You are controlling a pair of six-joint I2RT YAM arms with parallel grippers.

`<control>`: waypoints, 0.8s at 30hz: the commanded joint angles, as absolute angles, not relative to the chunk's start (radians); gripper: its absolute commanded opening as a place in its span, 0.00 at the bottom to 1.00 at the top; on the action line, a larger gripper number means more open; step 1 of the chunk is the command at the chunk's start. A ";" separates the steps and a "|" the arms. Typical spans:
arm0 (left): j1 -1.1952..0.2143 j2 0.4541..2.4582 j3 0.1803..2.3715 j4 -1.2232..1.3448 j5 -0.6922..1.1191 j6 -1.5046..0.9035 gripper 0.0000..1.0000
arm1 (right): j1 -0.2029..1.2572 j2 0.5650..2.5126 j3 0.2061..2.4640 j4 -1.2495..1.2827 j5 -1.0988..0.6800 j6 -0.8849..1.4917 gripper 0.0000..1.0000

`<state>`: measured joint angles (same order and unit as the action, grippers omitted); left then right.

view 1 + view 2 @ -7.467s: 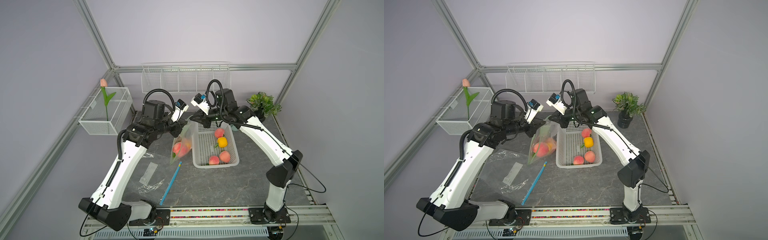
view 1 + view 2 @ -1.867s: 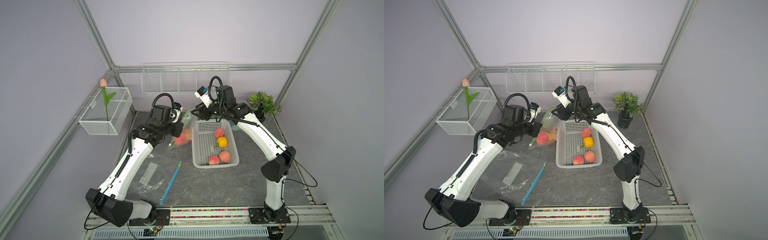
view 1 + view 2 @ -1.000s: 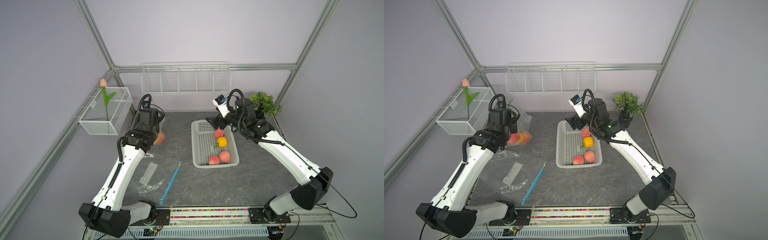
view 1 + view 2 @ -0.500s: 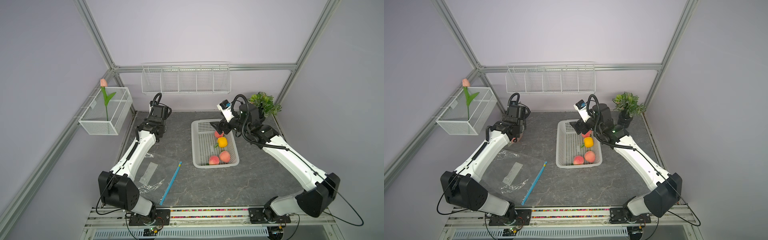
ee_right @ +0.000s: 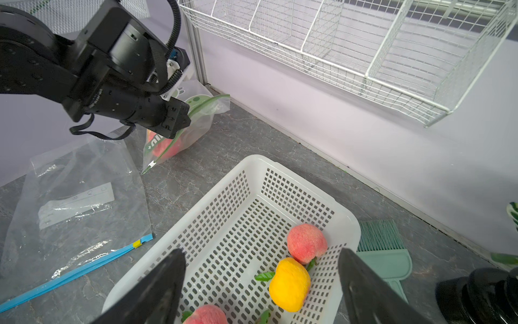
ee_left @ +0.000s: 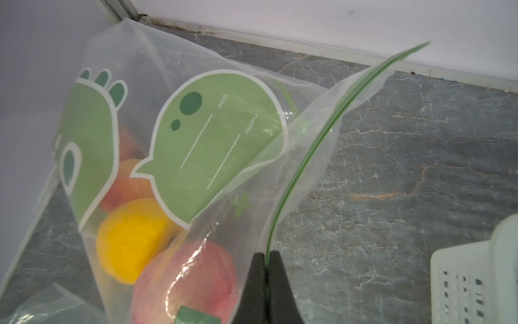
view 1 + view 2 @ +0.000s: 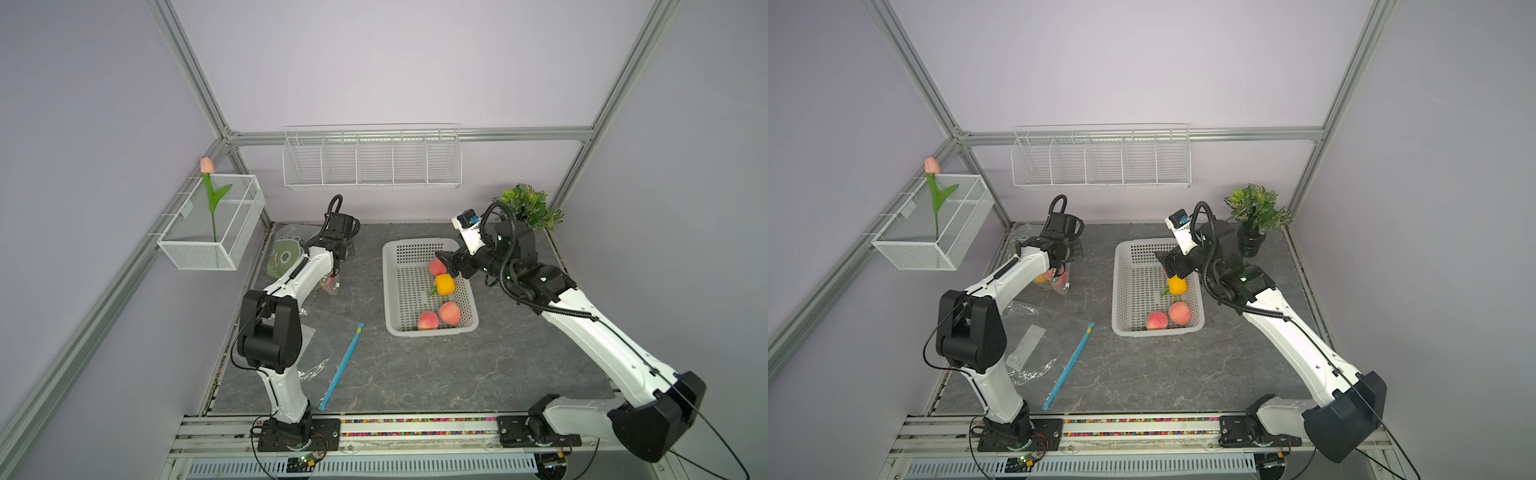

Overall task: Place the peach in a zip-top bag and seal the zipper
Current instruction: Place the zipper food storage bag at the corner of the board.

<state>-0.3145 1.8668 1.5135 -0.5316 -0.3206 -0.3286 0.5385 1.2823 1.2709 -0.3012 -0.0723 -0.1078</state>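
1. Left wrist view: your left gripper [image 6: 266, 259] is clamped tight on the green zipper [image 6: 308, 157] of the bag [image 6: 213, 146]. Only here can you see the contents up close: a peach [image 6: 185, 280] and a yellow fruit [image 6: 129, 244] press against the film, with more pink fruit behind the print.
2. Right wrist view: your right gripper [image 5: 260, 252] hangs over the basket [image 5: 252, 160] with its jaws spread wide and nothing between them. This view alone shows the bag [image 5: 196, 117] with its bottom resting on the desk [image 5: 252, 134] beside the back wall, and a spare bag [image 5: 75, 196] lying flat nearer the front.
3. Both top views: the left arm hides most of the bag [image 7: 286, 257], which sits in the far-left corner, well apart from the basket [image 7: 432, 330]. In a top view you can count three loose peaches [image 7: 450, 312]. In a top view the right gripper [image 7: 1167, 264] covers one of them.
4. Change: seven seconds earlier both grippers held the bag upright just beside the basket. Since then the left arm has carried it to the corner, and the right gripper has let go and moved over the basket.
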 commanded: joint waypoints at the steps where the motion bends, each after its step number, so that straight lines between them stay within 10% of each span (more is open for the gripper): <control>1: -0.316 1.922 1.586 -0.487 -0.274 -0.323 0.00 | 0.534 1.254 1.235 -0.284 -0.042 -0.073 0.88; 24: -0.334 2.254 1.983 -0.680 -0.100 -0.111 0.00 | 0.528 1.252 1.192 -0.281 -0.028 -0.051 0.88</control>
